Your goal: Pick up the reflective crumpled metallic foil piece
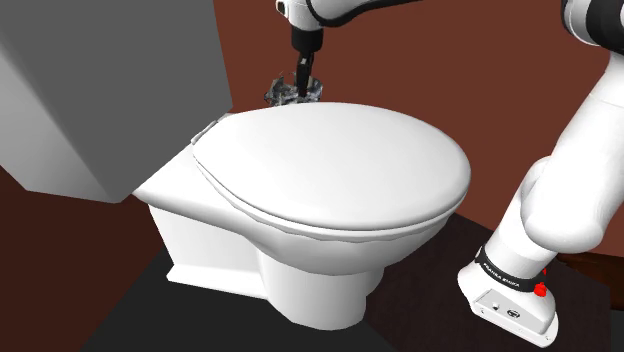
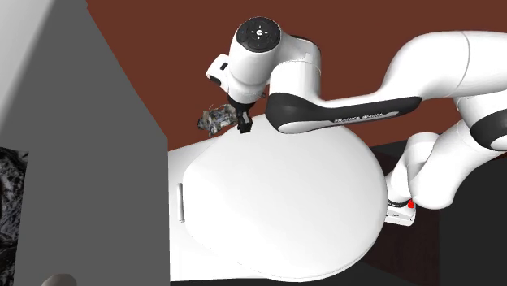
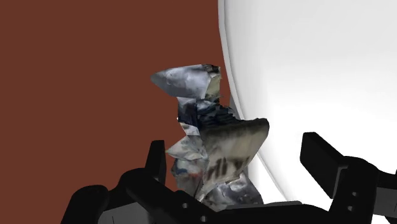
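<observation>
— Foil piece (image 3: 213, 146) location?
— Just beside the toilet lid (image 1: 330, 170) rim, against a reddish-brown surface (image 3: 83, 76). Set between the jaws, which are spread apart and not yet clamping. Probably straddled so as to close on the crumpled sides.
— Surroundings?
— Grey tank (image 1: 100, 90) behind the lid.

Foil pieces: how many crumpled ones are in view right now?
1. The crumpled foil piece is at the far edge of the toilet lid in the shoulder view, between the open fingers of the gripper. Others could be hidden behind the toilet.
</observation>
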Available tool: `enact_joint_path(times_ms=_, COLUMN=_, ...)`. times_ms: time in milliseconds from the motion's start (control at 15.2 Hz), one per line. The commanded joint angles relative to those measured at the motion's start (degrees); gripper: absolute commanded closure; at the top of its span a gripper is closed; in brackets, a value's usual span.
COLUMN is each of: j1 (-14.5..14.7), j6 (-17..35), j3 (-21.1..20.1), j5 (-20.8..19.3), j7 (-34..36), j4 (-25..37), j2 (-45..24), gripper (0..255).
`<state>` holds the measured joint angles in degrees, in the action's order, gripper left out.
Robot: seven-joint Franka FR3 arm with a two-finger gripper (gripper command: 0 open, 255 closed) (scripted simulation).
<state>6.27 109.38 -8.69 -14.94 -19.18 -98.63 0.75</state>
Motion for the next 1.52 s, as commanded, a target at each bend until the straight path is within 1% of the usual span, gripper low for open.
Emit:
enact_joint_path(times_ms=0, j1=-0.2, j6=0.5, j3=0.3, j5=0.0, j7=0.1, j4=-0.8, j2=-0.3, gripper=255)
enact_joint_path(times_ms=594, j1=-0.3, j6=0.3, j3=0.3, j5=0.0, j7=0.0, j4=-0.6, j2=-0.3, gripper=255)
enact_joint_path(times_ms=1452, j1=0.0, j6=-9.9, j3=-0.1, j5=0.2, j7=-2.1, j4=11.8, j2=-2.3, gripper=255)
